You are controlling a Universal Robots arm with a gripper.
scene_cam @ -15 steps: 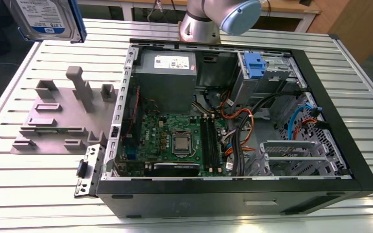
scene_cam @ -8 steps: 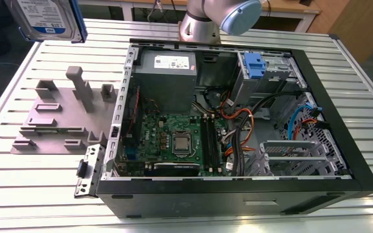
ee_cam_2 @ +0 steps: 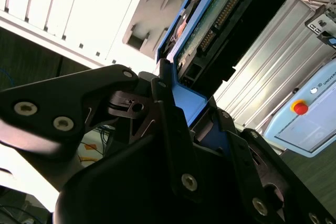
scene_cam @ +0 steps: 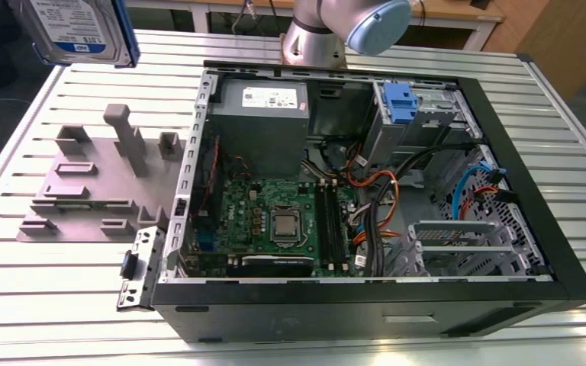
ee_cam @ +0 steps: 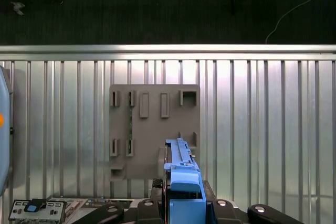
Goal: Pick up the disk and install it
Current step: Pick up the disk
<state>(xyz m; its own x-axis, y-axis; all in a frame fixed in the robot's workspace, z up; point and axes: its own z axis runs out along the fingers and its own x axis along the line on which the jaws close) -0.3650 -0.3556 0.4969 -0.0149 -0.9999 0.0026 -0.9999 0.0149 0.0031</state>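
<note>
1. Exterior view: the disk [scene_cam: 77, 29], a silver hard drive with a white-and-blue label in a blue bracket, hangs in the air at the upper corner on the exterior view's left. It is high above the slatted metal table [scene_cam: 28, 290] and well apart from the open computer case [scene_cam: 537, 252].
2. In the second wrist view, the gripper [ee_cam_2: 191, 98] has its black fingers [ee_cam_2: 170, 124] closed on the blue bracket at one end of the disk [ee_cam_2: 220, 19]. The green circuit board and connector row reach out beyond the fingertips.
3. In the first wrist view, the disk [ee_cam: 181, 177] shows edge-on between the fingers. The grey fixture plate [ee_cam: 155, 129] lies flat on the table far beyond the fingertips. The pickup looks done, with the disk held aloft.
4. Judgement: the grip is on plastic at one end only, so the long body acts as a lever. A slow, level carry that holds the disk square to the fingers should guard against twisting or slipping.
5. Open air surrounds the fingers. The fixture's upright posts [scene_cam: 125, 137] are the tallest things on the table beside the case. Inside the case, the cable bundle [scene_cam: 375, 183], blue caddy [scene_cam: 400, 103] and metal drive cage [scene_cam: 466, 244] leave little room.
</note>
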